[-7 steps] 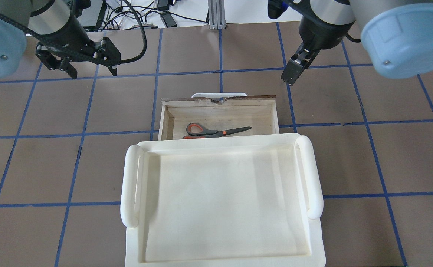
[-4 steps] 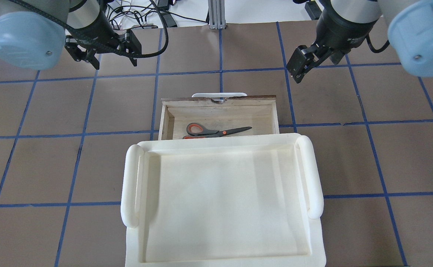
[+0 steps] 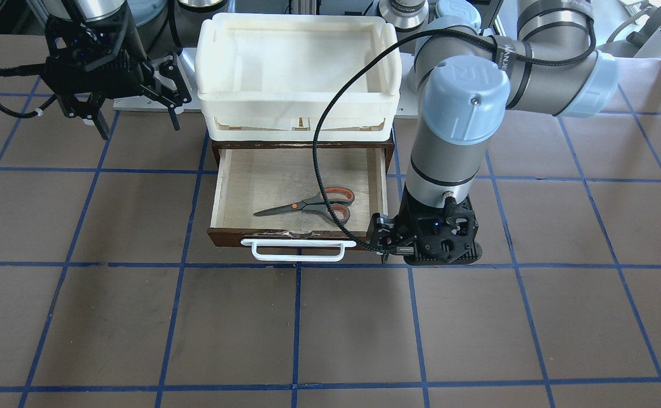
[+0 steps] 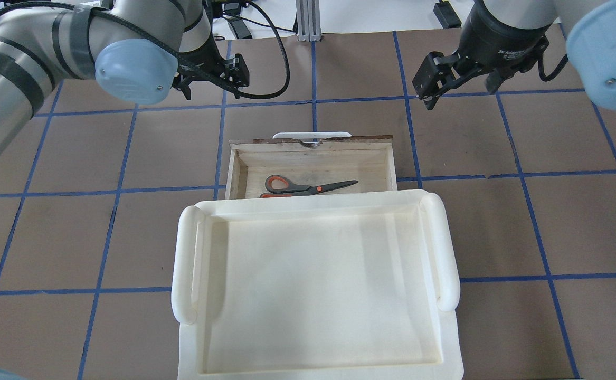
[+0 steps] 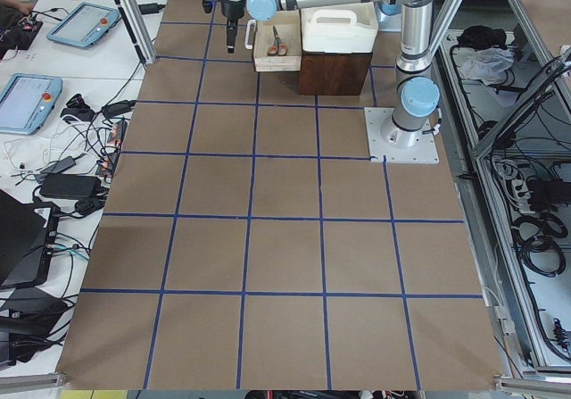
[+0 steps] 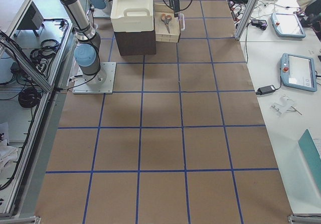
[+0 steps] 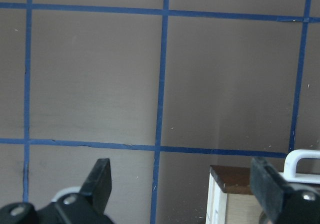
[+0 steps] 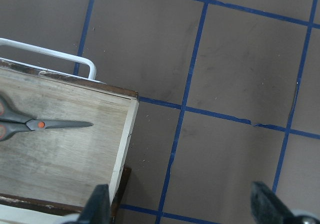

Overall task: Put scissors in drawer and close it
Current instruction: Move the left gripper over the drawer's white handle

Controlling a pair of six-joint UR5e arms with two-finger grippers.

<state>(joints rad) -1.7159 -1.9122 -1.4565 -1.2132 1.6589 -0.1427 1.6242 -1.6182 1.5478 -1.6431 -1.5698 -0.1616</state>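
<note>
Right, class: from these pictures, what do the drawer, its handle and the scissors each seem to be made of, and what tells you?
Drawer: wood; pale, bare and grain-streaked inside, dark brown stained front, chipped along its top edge.
Handle: smooth white, probably plastic, perhaps painted metal.
Scissors: matt dark grey blades, likely metal; grey loops lined orange-red, probably plastic or rubber.

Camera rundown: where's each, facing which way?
Overhead: behind robot, looks forward-down; both arms, scissors in drawer.
Front-facing: opposite side, faces robot; both arms.
Exterior left: end of table; left arm nearer.
Exterior right: other end; right arm nearer.
Left wrist: down past left gripper at drawer corner.
Right wrist: down past right gripper at scissors.
Overhead and front-facing share scissors, drawer.
</note>
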